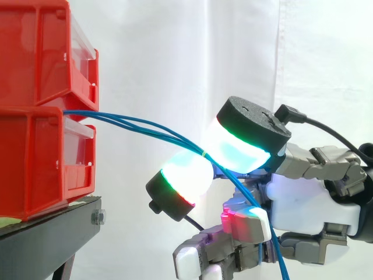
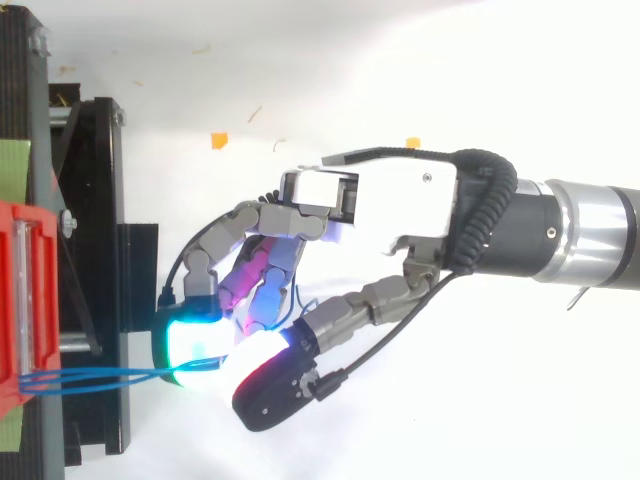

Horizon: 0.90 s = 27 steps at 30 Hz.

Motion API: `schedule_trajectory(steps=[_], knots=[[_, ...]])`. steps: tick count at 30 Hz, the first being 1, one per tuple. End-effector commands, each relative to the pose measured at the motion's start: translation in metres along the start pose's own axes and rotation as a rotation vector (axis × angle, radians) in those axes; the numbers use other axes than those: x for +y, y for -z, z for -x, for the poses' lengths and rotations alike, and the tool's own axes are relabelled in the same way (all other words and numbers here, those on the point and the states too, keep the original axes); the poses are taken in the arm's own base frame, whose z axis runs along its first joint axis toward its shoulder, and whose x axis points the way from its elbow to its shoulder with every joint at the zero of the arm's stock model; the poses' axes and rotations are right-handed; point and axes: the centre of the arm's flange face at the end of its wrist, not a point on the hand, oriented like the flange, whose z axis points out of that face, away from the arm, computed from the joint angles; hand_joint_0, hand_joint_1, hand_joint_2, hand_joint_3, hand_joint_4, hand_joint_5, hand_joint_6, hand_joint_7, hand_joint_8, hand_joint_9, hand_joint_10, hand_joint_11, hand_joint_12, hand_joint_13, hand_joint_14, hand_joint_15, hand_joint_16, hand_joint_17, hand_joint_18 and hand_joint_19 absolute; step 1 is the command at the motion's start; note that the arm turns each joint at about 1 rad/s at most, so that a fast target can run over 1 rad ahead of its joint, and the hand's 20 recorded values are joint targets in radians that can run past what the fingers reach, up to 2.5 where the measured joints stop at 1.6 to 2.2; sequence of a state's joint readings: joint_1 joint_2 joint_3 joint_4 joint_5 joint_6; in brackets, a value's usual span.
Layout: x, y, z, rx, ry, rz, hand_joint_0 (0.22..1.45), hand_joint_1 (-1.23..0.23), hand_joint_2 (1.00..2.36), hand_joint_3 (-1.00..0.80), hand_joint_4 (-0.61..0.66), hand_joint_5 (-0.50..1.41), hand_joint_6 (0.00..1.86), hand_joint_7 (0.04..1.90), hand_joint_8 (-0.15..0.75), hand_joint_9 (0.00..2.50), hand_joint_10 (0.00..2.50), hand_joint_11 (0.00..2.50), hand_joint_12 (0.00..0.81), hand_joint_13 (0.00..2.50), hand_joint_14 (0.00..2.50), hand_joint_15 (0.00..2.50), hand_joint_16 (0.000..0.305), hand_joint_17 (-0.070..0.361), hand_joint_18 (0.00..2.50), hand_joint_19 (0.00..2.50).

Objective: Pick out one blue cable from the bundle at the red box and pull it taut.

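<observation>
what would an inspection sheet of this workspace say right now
surface: black stand bearing stacked red bins
job's things: blue cables leave the bins and reach the hand
clutter: small orange scrap lying loose
hand: hand, fingers pinching the blue cables between glowing pads; how many strands, cannot tell
cables: slightly curved between bins and pinch, then hanging down past the hand
surroundings: white curtain

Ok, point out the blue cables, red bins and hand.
blue cables [image 1: 81, 113]: side view, strands beside the bins.
red bins [image 1: 35, 157]: side view, lower bin's wall.
hand [image 2: 400, 200]: top view, its white back.
</observation>
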State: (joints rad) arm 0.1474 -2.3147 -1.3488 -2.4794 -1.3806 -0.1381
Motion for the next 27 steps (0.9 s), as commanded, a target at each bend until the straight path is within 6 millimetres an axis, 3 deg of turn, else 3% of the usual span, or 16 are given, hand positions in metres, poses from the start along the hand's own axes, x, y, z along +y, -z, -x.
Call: schedule_trajectory(steps=[1, 15, 27], knots=[[0.0, 0.0001, -0.0011, 0.002, 0.0, -0.002, 0.62, -0.77, 1.02, -0.26, 0.0, -0.07, 0.9, 0.92, 0.291, 1.26, 0.03, 0.79, 0.312, 0.86, 0.02, 0.36, 0.042, 0.094, 0.71, 0.62], [-0.0001, 0.0001, 0.0001, 0.0, 0.0, -0.002, 0.69, -0.88, 1.02, -0.25, -0.1, -0.09, 0.94, 0.86, 0.281, 1.21, 0.03, 0.77, 0.303, 0.84, 0.02, 0.35, 0.042, 0.093, 0.72, 0.59], [-0.0001, 0.0001, 0.0001, 0.0, 0.0, -0.002, 0.82, -0.91, 1.01, -0.36, -0.2, -0.1, 0.96, 1.1, 0.266, 1.25, 0.03, 0.79, 0.299, 0.87, 0.01, 0.36, 0.039, 0.089, 0.72, 0.62]])
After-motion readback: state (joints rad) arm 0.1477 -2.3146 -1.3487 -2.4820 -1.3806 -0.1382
